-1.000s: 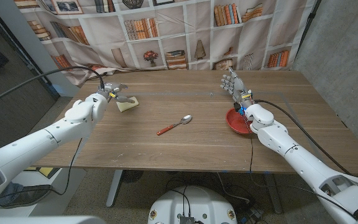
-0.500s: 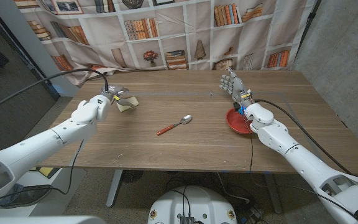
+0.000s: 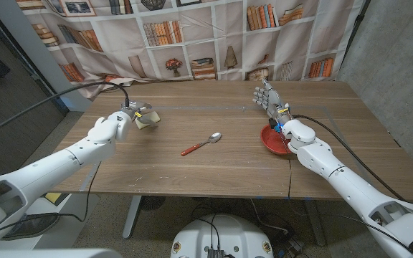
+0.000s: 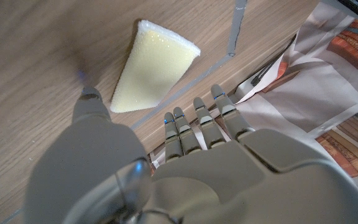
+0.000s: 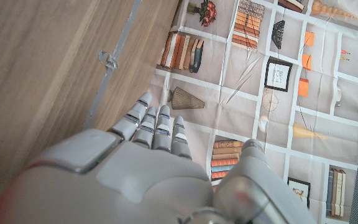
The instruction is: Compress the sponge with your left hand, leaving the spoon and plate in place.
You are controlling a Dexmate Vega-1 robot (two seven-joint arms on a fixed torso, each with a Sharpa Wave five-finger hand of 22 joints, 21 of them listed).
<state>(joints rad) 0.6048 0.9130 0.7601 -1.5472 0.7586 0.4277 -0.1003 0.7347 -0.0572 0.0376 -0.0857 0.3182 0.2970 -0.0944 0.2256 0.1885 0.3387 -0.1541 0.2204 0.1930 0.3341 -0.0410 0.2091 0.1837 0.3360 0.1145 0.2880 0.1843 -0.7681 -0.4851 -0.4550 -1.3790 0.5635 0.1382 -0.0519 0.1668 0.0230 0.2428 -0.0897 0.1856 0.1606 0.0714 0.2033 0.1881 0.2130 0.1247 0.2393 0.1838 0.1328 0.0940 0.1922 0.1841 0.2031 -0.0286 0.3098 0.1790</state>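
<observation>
A pale yellow wedge-shaped sponge [image 3: 148, 119] lies on the wooden table at the far left. My left hand [image 3: 128, 115] hovers right beside it, fingers apart and holding nothing. In the left wrist view the sponge [image 4: 151, 71] lies free on the wood, just beyond the thumb tip of my left hand [image 4: 185, 162], whose fingers end beside it. A spoon [image 3: 201, 144] with a red handle lies mid-table. The red plate [image 3: 270, 137] sits at the right, partly under my right wrist. Behind it my right hand [image 3: 267, 97] hovers with its fingers pointing toward the table's far edge, empty, and it also appears in the right wrist view [image 5: 148, 168].
A bookshelf-print curtain [image 3: 192, 36] hangs behind the table's far edge. A black cable [image 3: 49, 93] arcs to my left wrist. Bare wood stretches between the sponge, the spoon and the plate.
My left hand's fingers, which reached over the sponge a second ago, have come down a little. The sponge, spoon, plate and right arm have not moved.
</observation>
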